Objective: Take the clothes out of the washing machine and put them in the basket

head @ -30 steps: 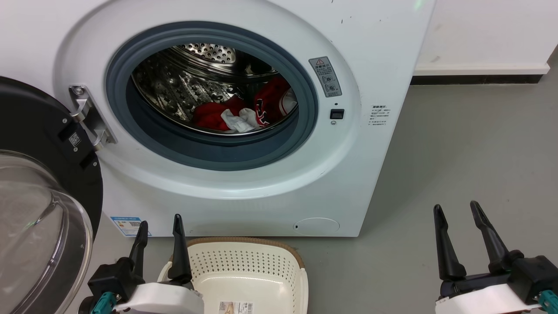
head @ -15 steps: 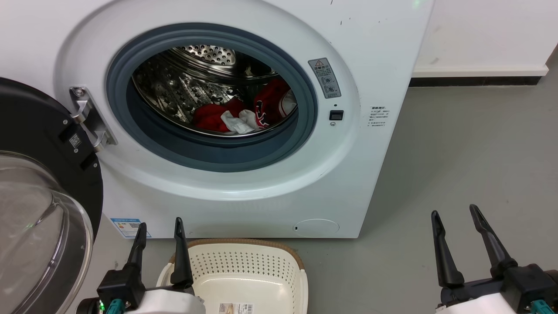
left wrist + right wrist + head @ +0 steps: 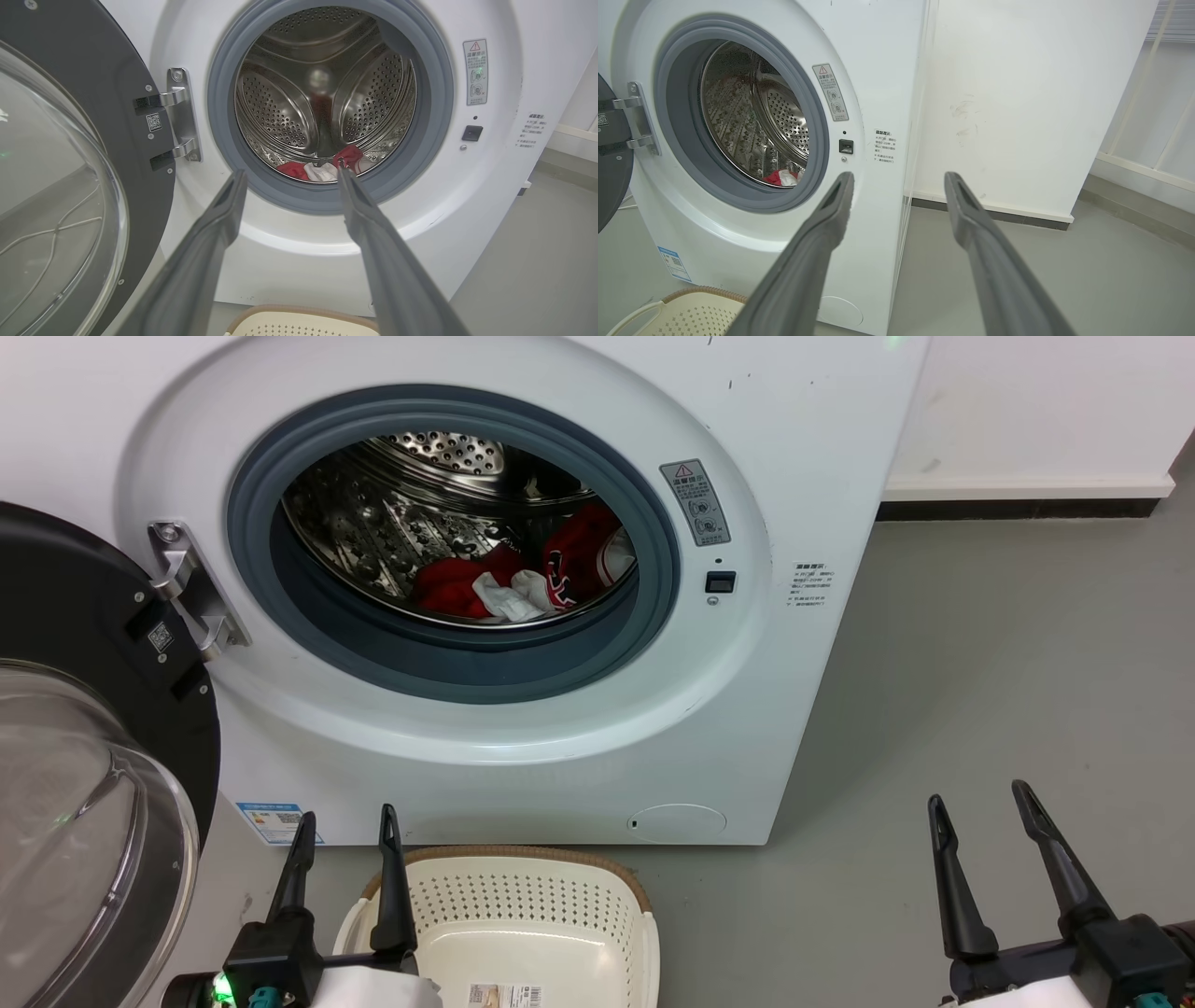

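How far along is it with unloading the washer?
Done: the door stands open. In hand: nothing; the left gripper and right gripper are open and empty. Left: the red and white clothes lie in the drum; the basket shows none.

On left gripper [image 3: 346, 813], two dark fingers [image 3: 393, 896] parted, near parallel, pointing forward. White wrist housing [image 3: 373, 994] behind finger bases; green light [image 3: 220, 987] lit left of it. On right gripper [image 3: 977, 793], well apart to right of left gripper, fingers parted about as wide, leaning left; black mount [image 3: 1116, 947] at base of outer finger.
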{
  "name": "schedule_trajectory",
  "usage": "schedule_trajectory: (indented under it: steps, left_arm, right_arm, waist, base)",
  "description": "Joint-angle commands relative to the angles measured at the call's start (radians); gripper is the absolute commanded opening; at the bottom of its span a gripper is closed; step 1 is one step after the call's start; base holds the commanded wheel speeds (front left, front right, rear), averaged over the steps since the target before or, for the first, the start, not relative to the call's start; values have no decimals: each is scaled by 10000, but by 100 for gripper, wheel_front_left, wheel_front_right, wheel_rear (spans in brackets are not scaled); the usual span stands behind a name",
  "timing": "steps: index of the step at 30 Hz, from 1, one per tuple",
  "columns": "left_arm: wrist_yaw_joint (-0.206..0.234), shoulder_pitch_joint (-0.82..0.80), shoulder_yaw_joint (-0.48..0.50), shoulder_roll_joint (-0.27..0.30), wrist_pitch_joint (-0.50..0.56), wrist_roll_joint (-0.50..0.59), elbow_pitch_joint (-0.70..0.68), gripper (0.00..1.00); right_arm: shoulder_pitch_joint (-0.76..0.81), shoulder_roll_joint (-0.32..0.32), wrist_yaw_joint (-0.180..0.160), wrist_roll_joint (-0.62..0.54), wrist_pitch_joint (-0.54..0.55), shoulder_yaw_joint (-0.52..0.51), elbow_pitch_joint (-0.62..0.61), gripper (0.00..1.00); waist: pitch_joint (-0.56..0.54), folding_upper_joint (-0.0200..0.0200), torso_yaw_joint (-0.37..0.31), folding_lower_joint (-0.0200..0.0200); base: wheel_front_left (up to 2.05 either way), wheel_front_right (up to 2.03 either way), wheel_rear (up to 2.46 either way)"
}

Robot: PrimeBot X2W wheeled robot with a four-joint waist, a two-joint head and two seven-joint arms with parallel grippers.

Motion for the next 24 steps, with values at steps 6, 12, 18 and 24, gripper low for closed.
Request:
schedule_trajectory:
  steps: [6, 12, 18, 24]
  left_arm:
    - [57, 110, 45, 12, -31, -48, 26, 100]
    - [18, 99, 59, 11, -31, -89, 66, 100]
    - [13, 83, 24, 11, -31, -148, 138, 100]
    - [-11, -249, 64, 11, -30, -9, 483, 100]
  right_arm:
    - [95, 27, -3, 163, -32, -48, 82, 100]
    - [97, 27, -3, 229, -30, -50, 116, 100]
    - [98, 27, -3, 241, -30, -39, 128, 100]
    - [-27, 27, -3, 298, -30, 16, 134, 100]
  waist:
    - [14, 0, -28, 0]
    - [34, 0, -31, 0]
    - [47, 0, -27, 0]
    - [145, 0, -72, 0]
  base:
    - [0, 0, 0]
    - [0, 0, 0]
    - [0, 0, 0]
    - [0, 0, 0]
